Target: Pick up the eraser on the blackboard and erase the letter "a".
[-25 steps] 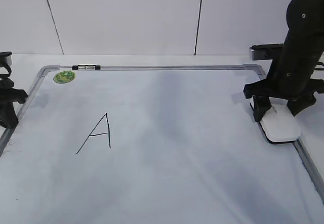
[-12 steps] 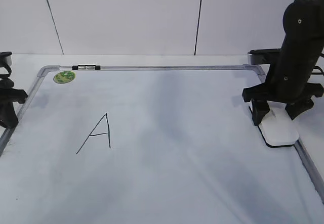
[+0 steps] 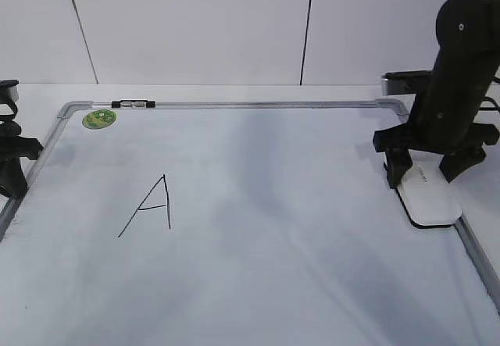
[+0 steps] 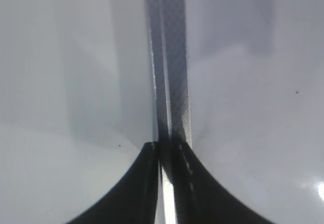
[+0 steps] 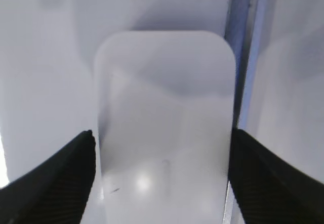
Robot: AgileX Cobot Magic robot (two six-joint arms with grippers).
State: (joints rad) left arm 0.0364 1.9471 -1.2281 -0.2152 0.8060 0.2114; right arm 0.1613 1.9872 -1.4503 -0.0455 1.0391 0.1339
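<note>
The white eraser [image 3: 428,197] lies on the blackboard [image 3: 258,283], a white board with a grey frame, against its right edge. It fills the right wrist view [image 5: 164,128]. My right gripper [image 3: 424,173] is open and straddles the eraser's far end. Its fingers [image 5: 76,163] stand close beside the two long sides in the right wrist view [image 5: 162,133]; I cannot tell whether they touch. My left gripper [image 3: 12,166] is shut and empty over the board's left frame edge [image 4: 169,72], also in the left wrist view [image 4: 161,145]. No lowercase "a" is in view.
A capital "A" [image 3: 148,205] in black marker is on the left half of the board. A round green sticker [image 3: 99,117] sits at the far left corner. The frame's right rail [image 3: 476,252] runs just beside the eraser. A white wall stands behind.
My right arm has shifted slightly and straightened over the eraser, which stays at the right edge between the open fingers. The left arm has not moved.
</note>
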